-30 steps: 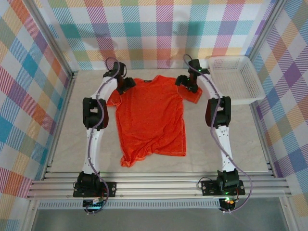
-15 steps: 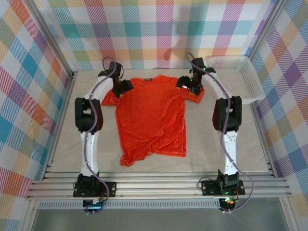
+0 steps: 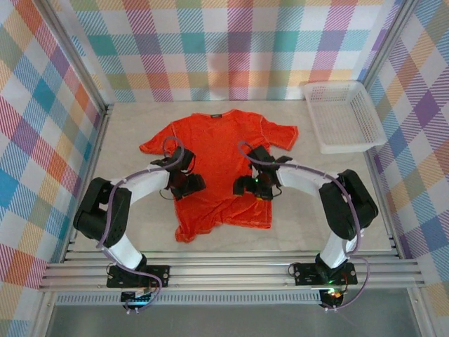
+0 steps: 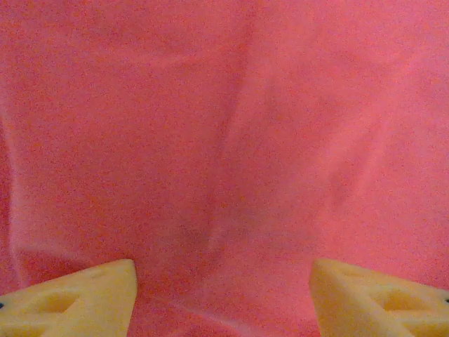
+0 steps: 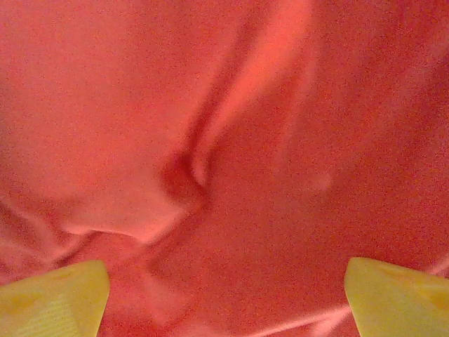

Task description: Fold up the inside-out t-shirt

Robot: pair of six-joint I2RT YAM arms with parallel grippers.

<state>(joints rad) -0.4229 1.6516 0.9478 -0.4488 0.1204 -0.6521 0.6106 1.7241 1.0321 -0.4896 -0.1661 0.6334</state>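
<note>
Around the cell on three sides, pastel plaid walls [image 3: 231, 49], one pattern throughout. Underneath, one pale marbled table [image 3: 133, 126], with aluminium rails [image 3: 231, 270] along the near edge. Mid-table, one inside-out t-shirt [image 3: 221, 151]: bright orange, spread flat, collar toward the far wall, both sleeves out, hem bunched at the near left corner. Two arms now, left arm [image 3: 140, 186] and right arm [image 3: 309, 184], both bent inward over the shirt's lower half. Far right corner, one white mesh basket [image 3: 344, 116], near the sleeve on that side but not touching. Low over the cloth, left gripper [image 3: 188, 184] and right gripper [image 3: 249, 188], near each other. Up close, two yellow left fingertips [image 4: 84, 295] spread wide, two yellow right fingertips [image 5: 400, 295] wider yet, orange fabric beneath each gap.
</note>
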